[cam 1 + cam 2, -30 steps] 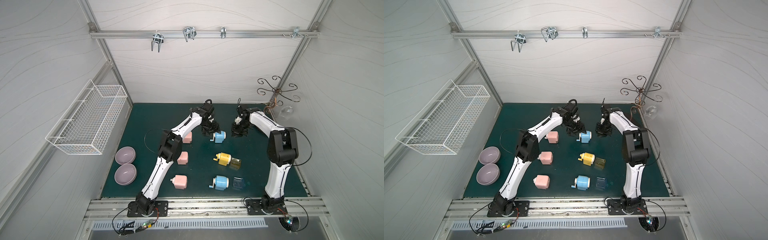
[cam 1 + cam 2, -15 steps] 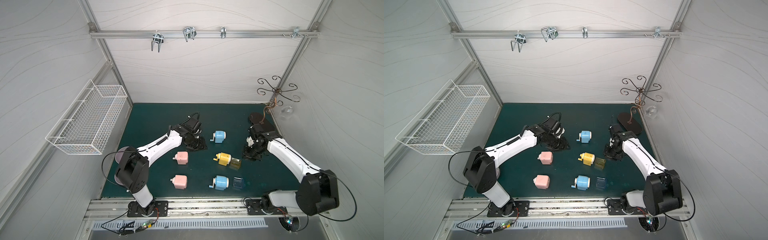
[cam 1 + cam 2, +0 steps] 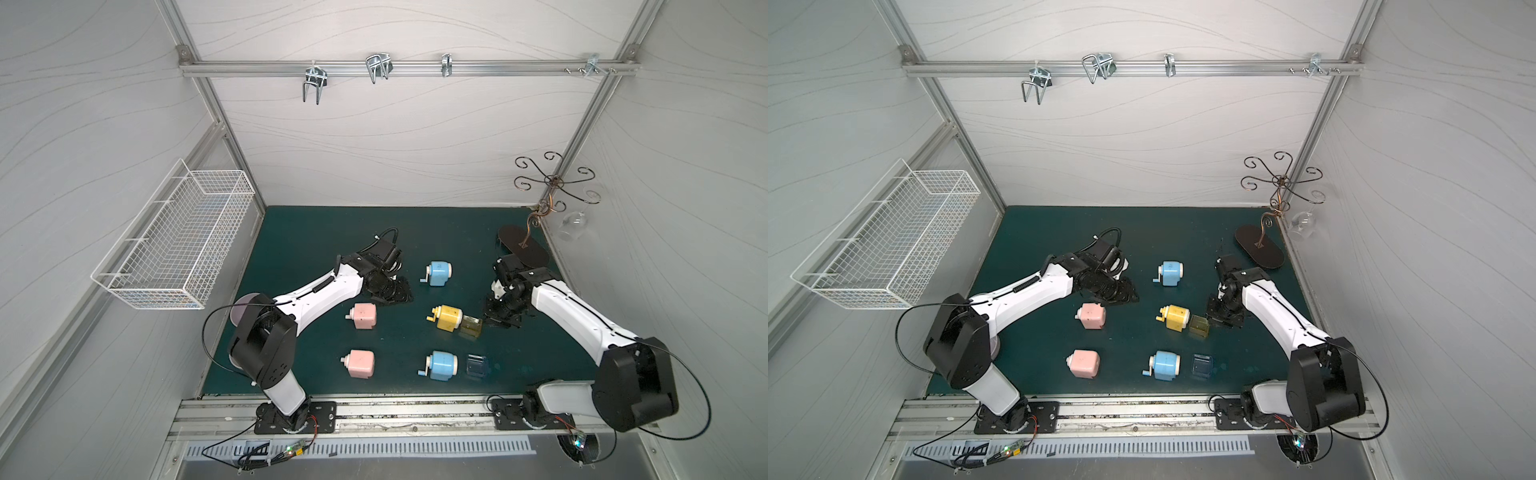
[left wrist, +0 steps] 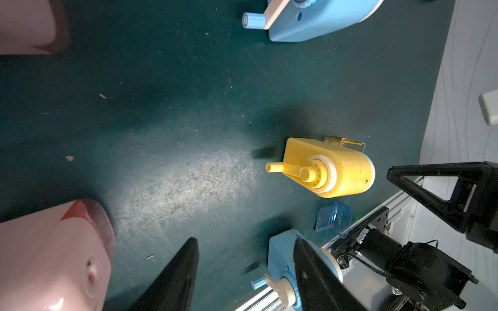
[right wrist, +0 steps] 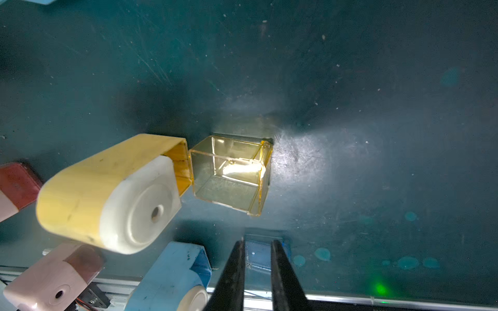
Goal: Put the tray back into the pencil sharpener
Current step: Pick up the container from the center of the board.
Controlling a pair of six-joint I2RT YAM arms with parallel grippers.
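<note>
Our right fingers [image 5: 235,269], narrowly parted, empty, hover at the yellow tray's [image 3: 471,327] 3 o'clock, likely to push it into the yellow sharpener [image 3: 449,318]; left fingers [image 4: 183,272] gape empty.

Two arms, left arm [image 3: 316,291] and right arm [image 3: 573,316], same build. Glossy white shells on the long links; bulky matte black housings [image 3: 266,349] at the elbows. Wrists black and boxy. Each arm is mounted on a black base plate [image 3: 295,417] with small screws showing. A thin black cable [image 3: 205,332] loops from base to elbow on either arm; a short ribbed black lead [image 3: 322,284] lies along the left forearm shell. On the left gripper [image 4: 245,240] and right gripper [image 5: 257,242], fingers [image 4: 175,274] black, flat, tapering to points
</note>
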